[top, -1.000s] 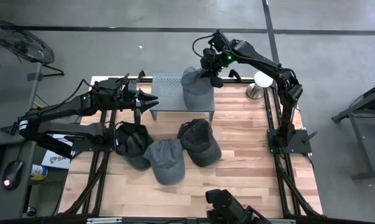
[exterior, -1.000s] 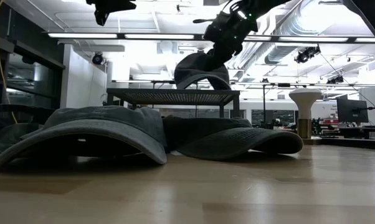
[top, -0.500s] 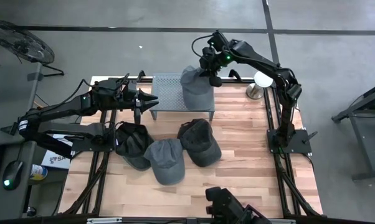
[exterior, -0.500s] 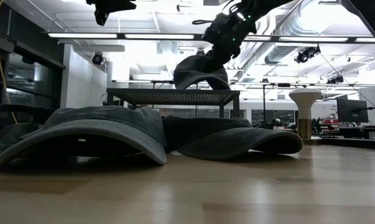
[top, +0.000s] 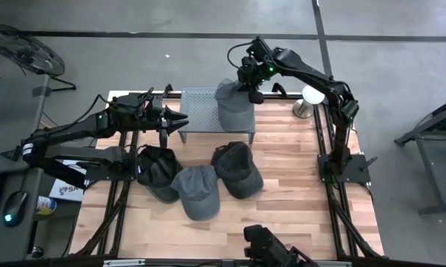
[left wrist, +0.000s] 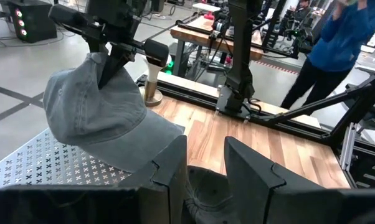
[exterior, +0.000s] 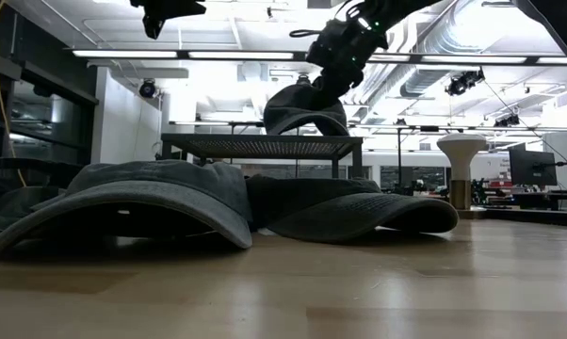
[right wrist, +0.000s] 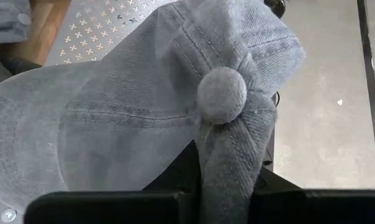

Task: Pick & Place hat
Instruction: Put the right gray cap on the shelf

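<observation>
Hat (top: 233, 106): set on rack (top: 199, 109), crown pinched in my right gripper (top: 250, 89). Release pending; three hats left.

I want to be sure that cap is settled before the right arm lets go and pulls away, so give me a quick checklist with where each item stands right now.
1. Light grey cap is over the perforated metal stand: ok, its brim lies on the stand's right end.
2. Cap is fully supported: cannot tell, the crown is lifted by the grip.
3. Right gripper has released: not ok, a fold of the crown beside the top button sits between its fingers.
4. Left gripper is clear of the cap: ok, it waits at the stand's left end, fingers slightly apart, empty.
5. Three other caps on the wooden table are out of the way: ok.
</observation>
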{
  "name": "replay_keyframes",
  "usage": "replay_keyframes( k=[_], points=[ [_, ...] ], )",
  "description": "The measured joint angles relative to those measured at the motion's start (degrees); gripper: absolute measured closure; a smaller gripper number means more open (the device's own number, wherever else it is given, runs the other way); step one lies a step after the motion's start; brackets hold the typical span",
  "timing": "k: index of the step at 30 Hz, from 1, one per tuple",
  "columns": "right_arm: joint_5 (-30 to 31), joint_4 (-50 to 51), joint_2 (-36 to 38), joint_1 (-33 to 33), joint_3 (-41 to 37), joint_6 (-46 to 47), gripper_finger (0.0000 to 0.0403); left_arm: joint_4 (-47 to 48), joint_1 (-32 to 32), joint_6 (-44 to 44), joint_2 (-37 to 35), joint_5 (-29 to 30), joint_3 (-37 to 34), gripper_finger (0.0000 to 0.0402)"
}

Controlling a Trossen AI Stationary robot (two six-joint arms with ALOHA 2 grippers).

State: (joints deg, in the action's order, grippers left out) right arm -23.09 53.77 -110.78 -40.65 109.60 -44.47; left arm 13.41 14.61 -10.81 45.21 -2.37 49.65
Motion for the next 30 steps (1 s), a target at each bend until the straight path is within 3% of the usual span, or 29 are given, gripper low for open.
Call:
replay_keyframes(
  k=[8, 17, 30],
  points=[
    [1.1, -0.3, 0.0, 1.3, 0.0, -0.6, 0.0312, 0.0, 0.0, 0.0, 0.0, 0.0, 0.0, 0.0294],
    [8.0, -0.5, 0.0, 1.7, 0.0, -0.1, 0.025, 0.0, 0.0, 0.0, 0.0, -0.1, 0.0, 0.0294],
    [10.5, -1.9, 3.7, 1.6, 0.3, 4.5, 0.0231, 0.0, 0.0, 0.0, 0.0, -0.2, 0.0, 0.0294]
  ],
)
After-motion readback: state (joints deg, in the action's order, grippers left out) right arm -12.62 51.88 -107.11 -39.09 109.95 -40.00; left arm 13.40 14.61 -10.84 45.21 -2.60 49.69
